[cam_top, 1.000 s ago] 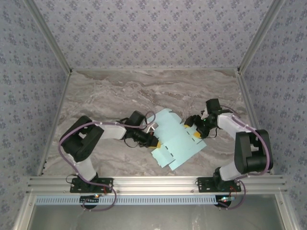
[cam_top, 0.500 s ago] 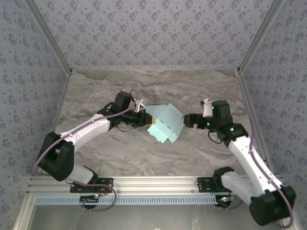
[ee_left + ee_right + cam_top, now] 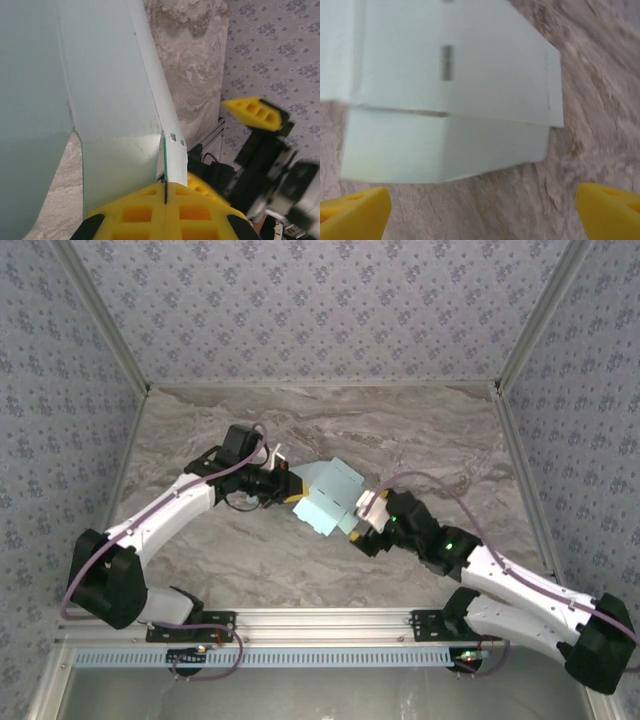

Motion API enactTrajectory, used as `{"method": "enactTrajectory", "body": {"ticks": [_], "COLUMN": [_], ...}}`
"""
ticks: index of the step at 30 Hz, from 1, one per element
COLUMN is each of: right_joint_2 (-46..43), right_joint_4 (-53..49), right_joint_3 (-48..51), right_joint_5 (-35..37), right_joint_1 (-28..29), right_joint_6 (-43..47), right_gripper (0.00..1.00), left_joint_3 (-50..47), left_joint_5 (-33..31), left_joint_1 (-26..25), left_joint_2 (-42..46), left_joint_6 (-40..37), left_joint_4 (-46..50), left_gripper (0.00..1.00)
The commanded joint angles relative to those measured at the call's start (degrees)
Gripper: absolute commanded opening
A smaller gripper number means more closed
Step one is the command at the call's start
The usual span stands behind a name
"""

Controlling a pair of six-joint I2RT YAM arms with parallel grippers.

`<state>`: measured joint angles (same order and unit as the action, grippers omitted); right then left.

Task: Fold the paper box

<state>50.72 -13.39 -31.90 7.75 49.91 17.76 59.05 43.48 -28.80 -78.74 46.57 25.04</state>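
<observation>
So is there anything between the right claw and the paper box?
Nothing visible. The right claw stands open just short of the paper box, with a strip of bare table between them. The left claw is shut on the box's opposite edge.

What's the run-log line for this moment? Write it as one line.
task: fold paper box | left gripper: shut on paper box edge | right gripper: open, facing paper box, not gripping

One paper box point(image 3: 328, 497) showing, two arms point(image 3: 170, 510) reaching in, two grippers, left gripper point(image 3: 296, 495) and right gripper point(image 3: 360, 520), one table point(image 3: 450, 440) lying underneath.
</observation>
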Motion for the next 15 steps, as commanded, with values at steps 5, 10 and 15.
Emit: {"method": "enactTrajectory", "body": {"ticks": [5,10,15], "right_joint_2": [5.01,6.37,5.5], "right_joint_4": [29.97,39.87,38.44], "right_joint_3": [12.08,11.7,9.84], "right_joint_5": [15.61,12.36,0.46], "right_joint_1": [6.22,1.86,-2.55], "right_joint_6": [20.5,22.71,20.02], "right_gripper": [1.0,0.97,0.76], "left_joint_3": [2.29,2.64,2.74], "left_joint_5": [1.84,2.14,2.45], "left_joint_1": [0.77,0.76,0.79], "left_joint_2": [1.94,2.54,3.36], "left_joint_6": [-0.91,-1.09,0.08], "left_joint_4": [4.53,5.9,5.2], "left_gripper": [0.0,0.0,0.0]}}
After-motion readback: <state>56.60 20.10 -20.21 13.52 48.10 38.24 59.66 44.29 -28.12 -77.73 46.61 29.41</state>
